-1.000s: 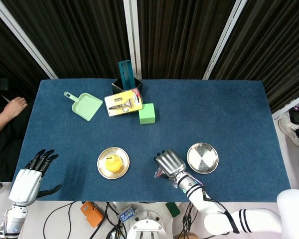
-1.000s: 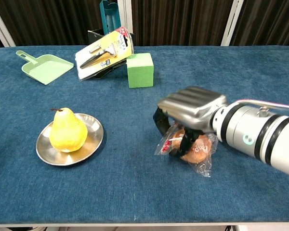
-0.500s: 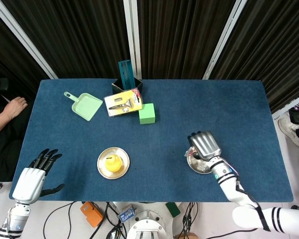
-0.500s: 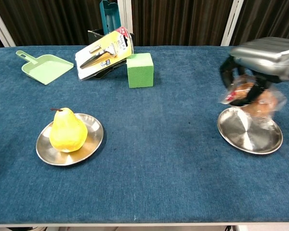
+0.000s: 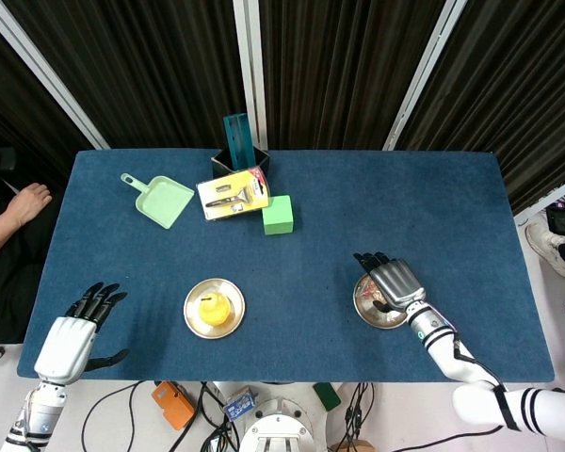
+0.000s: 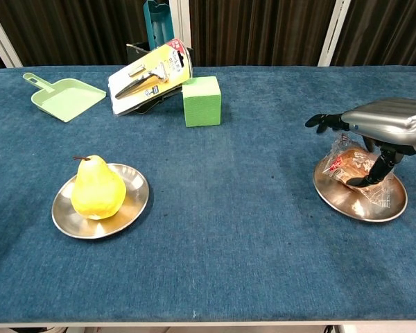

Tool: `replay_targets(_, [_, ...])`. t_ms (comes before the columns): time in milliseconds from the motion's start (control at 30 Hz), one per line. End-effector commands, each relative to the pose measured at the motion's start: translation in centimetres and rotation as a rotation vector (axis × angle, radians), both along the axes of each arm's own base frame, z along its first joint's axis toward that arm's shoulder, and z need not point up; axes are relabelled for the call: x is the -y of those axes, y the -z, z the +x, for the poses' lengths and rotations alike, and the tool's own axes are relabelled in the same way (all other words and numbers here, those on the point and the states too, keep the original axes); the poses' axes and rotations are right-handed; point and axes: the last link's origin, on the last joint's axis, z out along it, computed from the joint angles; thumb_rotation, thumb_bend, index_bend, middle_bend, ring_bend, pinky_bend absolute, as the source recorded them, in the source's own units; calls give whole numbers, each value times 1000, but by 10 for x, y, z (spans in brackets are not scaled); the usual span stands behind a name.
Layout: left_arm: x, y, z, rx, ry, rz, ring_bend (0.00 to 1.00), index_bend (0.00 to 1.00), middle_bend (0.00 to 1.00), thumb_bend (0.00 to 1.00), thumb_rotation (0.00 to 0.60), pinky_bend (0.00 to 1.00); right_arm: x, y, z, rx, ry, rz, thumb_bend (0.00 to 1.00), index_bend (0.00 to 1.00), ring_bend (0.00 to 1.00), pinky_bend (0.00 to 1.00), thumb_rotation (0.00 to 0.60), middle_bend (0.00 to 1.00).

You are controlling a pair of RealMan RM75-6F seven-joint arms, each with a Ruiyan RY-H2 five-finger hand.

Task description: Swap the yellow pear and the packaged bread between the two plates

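Observation:
The yellow pear (image 6: 97,189) stands upright on the left plate (image 6: 135,201), seen from the head as the pear (image 5: 213,308) on its plate (image 5: 193,318). The packaged bread (image 6: 352,166) lies on the right plate (image 6: 353,208). My right hand (image 6: 388,121) hovers just over it with fingers stretched forward and apart; its thumb reaches down beside the wrapper. In the head view that hand (image 5: 395,282) covers part of the right plate (image 5: 367,311) and partly hides the bread. My left hand (image 5: 71,334) is open off the near left corner, holding nothing.
At the back lie a green dustpan (image 6: 62,97), a packaged tool (image 6: 149,76) leaning on a black holder (image 6: 152,52), and a green block (image 6: 202,100). A person's hand (image 5: 24,202) rests at the table's left edge.
My right hand carried the bread from the table's middle over to the right plate, lowered it there and spread its fingers off it. The left hand barely shifted.

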Motion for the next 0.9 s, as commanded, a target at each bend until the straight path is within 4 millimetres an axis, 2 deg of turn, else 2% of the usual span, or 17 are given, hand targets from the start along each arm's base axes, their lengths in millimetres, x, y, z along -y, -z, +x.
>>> replay_targets(33, [2, -4, -1, 13, 1, 12, 59, 166, 101, 27, 600, 274, -11, -14, 1, 33, -21, -12, 246, 0, 15, 256, 576, 9])
replay_targets(100, [5, -8, -2, 29, 1, 20, 58, 166, 96, 27, 600, 274, -22, -26, 2, 63, -39, -26, 186, 0, 0, 169, 528, 0])
replay_targets(167, [9, -12, -5, 48, -1, 25, 57, 166, 93, 28, 600, 274, -36, -42, 0, 95, -59, -42, 154, 0, 0, 126, 494, 0])
replay_targets(267, [20, -18, -15, 37, -32, 17, 55, 166, 88, 29, 600, 274, -58, -71, -10, 118, -99, -112, 140, 0, 0, 75, 471, 0])
replay_targets(300, [25, -21, -20, 13, -55, 6, 55, 166, 86, 31, 600, 274, -67, -81, -17, 110, -109, -146, 140, 0, 0, 47, 469, 0])
replay_targets(367, [39, -32, -32, -36, -109, -23, 48, 165, 85, 35, 600, 262, -99, -108, -41, 44, -108, -261, 140, 0, 0, 10, 470, 0])
replay_targets(467, [52, -43, -46, -70, -146, 24, 19, 151, 66, 48, 600, 190, -135, -128, -68, 1, -68, -399, 140, 0, 0, 0, 477, 0])
replay_targets(533, [61, -46, -55, -73, -158, 99, 8, 149, 63, 59, 600, 167, -160, -133, -90, 1, -31, -468, 140, 0, 0, 0, 478, 0])
replay_targets(633, [71, -43, -66, -53, -173, 145, 1, 149, 59, 68, 600, 142, -183, -135, -112, 58, 25, -505, 140, 0, 0, 0, 488, 0])
replay_targets(733, [71, -44, -63, -56, -105, 134, 0, 149, 53, 70, 600, 119, -189, -141, -113, 77, -42, -516, 140, 0, 0, 0, 500, 0])
replay_targets(900, [71, -43, -62, -59, -78, 162, 0, 148, 34, 69, 600, 112, -191, -137, -114, 79, -49, -495, 140, 0, 0, 0, 501, 0])
